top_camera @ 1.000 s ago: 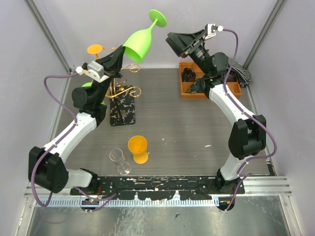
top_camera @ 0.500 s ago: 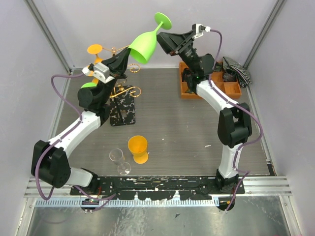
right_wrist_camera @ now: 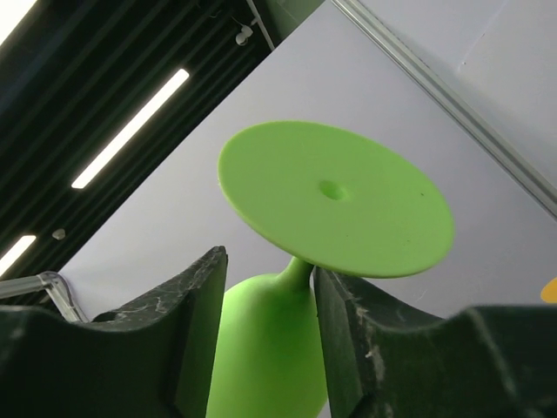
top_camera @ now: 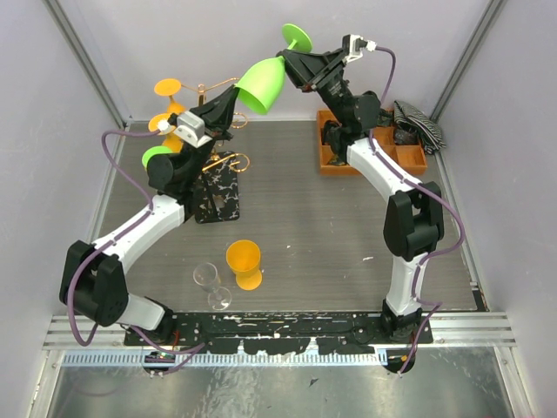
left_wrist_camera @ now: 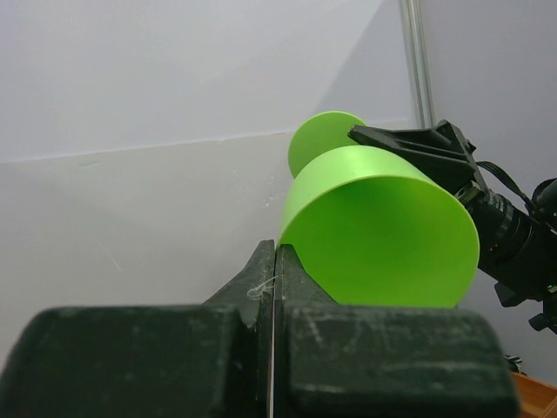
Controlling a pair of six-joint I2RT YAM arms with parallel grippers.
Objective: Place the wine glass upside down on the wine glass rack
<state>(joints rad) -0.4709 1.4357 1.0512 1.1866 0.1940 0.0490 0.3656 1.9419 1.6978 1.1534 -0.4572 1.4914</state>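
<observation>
The green wine glass (top_camera: 261, 84) is held in the air above the far end of the table (top_camera: 331, 226), tilted, with its foot pointing up and to the right and its mouth facing down and to the left. The left gripper (top_camera: 233, 94) is clenched on the rim of the bowl, its fingers pressed together on the wall (left wrist view). The right gripper (top_camera: 291, 59) straddles the stem just under the foot; a gap shows on one side of the stem, so it has not pinched it. Below and to the left stands the wine glass rack (top_camera: 218, 161), with orange glasses (top_camera: 167, 87) hanging on its arms. Nearer the arm bases, an orange glass (top_camera: 244, 261) and a clear glass (top_camera: 209, 283) are on the table.
</observation>
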